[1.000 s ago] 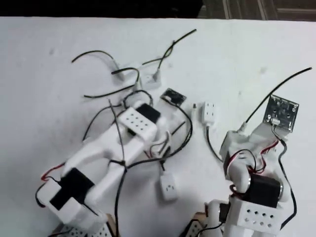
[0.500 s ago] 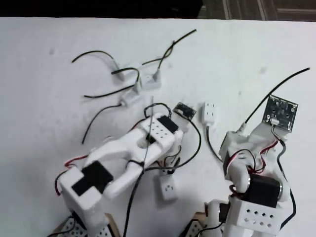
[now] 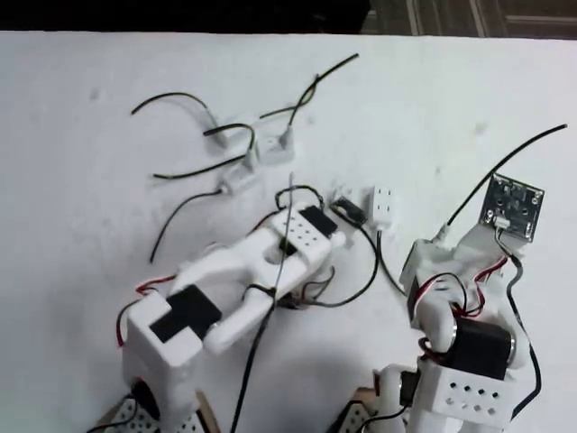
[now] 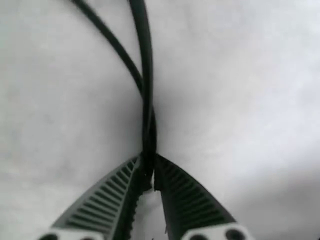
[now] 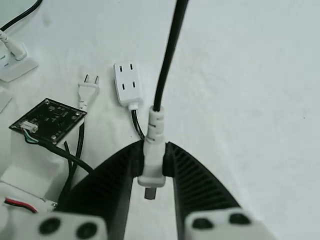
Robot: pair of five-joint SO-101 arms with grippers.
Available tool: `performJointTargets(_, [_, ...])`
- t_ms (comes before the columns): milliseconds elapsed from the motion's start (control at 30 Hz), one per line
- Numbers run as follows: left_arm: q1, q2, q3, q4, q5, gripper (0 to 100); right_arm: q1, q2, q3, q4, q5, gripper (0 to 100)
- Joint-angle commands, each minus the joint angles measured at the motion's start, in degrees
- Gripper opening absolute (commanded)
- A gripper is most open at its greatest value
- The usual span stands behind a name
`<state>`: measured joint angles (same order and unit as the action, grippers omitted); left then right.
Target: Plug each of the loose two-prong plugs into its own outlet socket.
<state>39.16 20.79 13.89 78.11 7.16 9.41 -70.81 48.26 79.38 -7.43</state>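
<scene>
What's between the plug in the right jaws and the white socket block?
Right wrist view: only the short black cord of the socket block, over bare table; nothing else before the plug.

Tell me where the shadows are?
Left wrist view: a soft shadow lies on the table to the right of the left gripper. Right wrist view: even light, hardly any shadow near the white plug in the right gripper. High view: soft shadow under the left arm.
</scene>
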Motion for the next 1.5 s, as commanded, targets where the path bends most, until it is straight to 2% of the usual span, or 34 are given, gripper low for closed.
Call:
performJointTargets(0, [-6.5, 0.0, -0.2, 2.3, -4.7, 2, 0.7, -0.4, -0.4, -0.7, 0.1, 1.7])
performJointTargets(167, [-13.7, -2.5, -0.2, 2.1, -12.9, 2, 0.7, -0.4, -0.4, -0.7, 0.1, 1.7])
performJointTargets(400, [-20.0, -17.5, -0.1, 2.4, -21.5, 4, 0.7, -0.4, -0.4, -0.7, 0.1, 1.7])
performJointTargets(633, [-26.7, -25.6, -0.2, 7.6, -23.1, 24, 0.5, -0.4, -0.3, -0.7, 0.1, 1.7])
performJointTargets(767, [-30.7, -28.4, 0.0, 8.4, -23.4, 31, 0.5, -0.4, -0.3, -0.7, 0.1, 1.7])
performJointTargets(900, [-33.3, -31.6, 0.4, 10.1, -29.4, 28, 0.1, -0.4, 1.1, -1.0, 0.1, 1.7])
performJointTargets(1100, [-36.6, -38.6, 1.3, 16.1, -33.8, 28, -2.7, -0.4, 1.1, -0.8, 0.1, 1.7])
performJointTargets(1267, [-37.6, -42.9, 11.6, 14.5, -44.7, 28, -2.9, -0.4, 1.1, -0.8, 0.1, 1.7])
performJointTargets(1467, [-38.7, -45.7, 25.8, 3.9, -53.2, 28, -2.9, -0.4, 1.2, -0.8, 0.1, 1.7])
